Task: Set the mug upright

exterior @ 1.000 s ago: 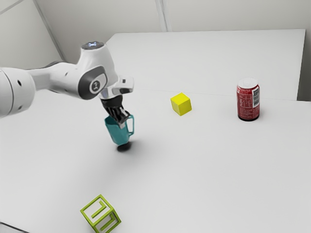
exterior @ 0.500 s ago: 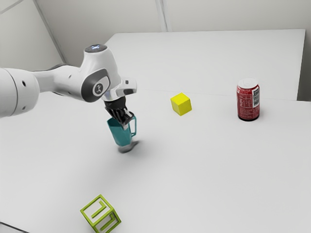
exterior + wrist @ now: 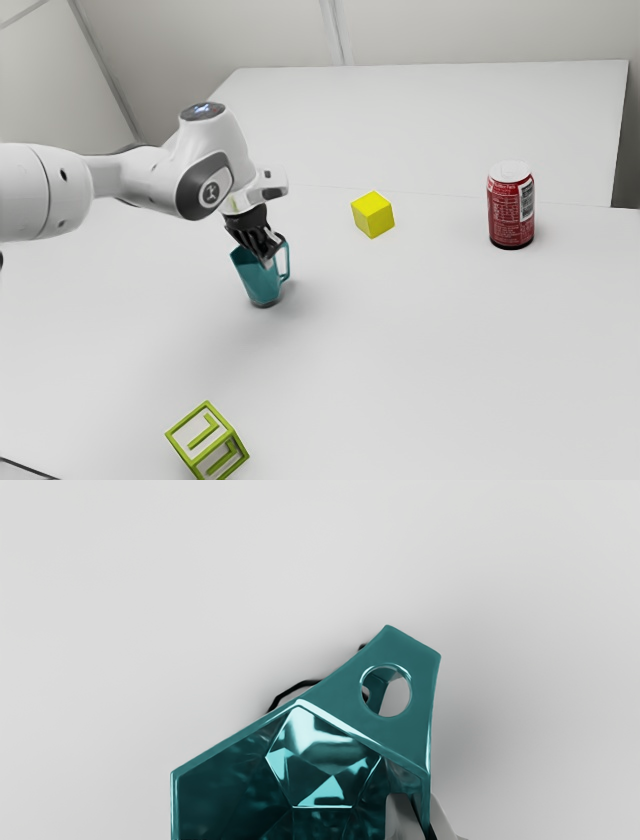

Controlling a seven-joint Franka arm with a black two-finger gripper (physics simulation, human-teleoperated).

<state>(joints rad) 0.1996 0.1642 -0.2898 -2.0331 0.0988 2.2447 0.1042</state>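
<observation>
Teal mug (image 3: 260, 285), exterior view: held slightly tilted, mouth up, its handle (image 3: 287, 262) turned toward the exterior view's right; whether its base is touched by the surface (image 3: 420, 350) cannot be told.
Claw (image 3: 268, 260): pointed down at a slant, its tips set at the mug's rim.
White arm (image 3: 135, 175): reached in from the exterior view's left of the mug.
Yellow cube (image 3: 373, 215): seen to the exterior view's right of the mug and farther back.
Red can (image 3: 511, 210): stood upright, well beyond the cube from the mug.
Green frame cube (image 3: 213, 447): placed nearer the camera than the mug, well apart from it.
Mug interior, wrist view: faced by the camera, with a faceted floor (image 3: 325, 760) and a round opening in the handle.
Claw grip: closed on the mug's wall, one finger (image 3: 398, 817) set inside, the other outside.
</observation>
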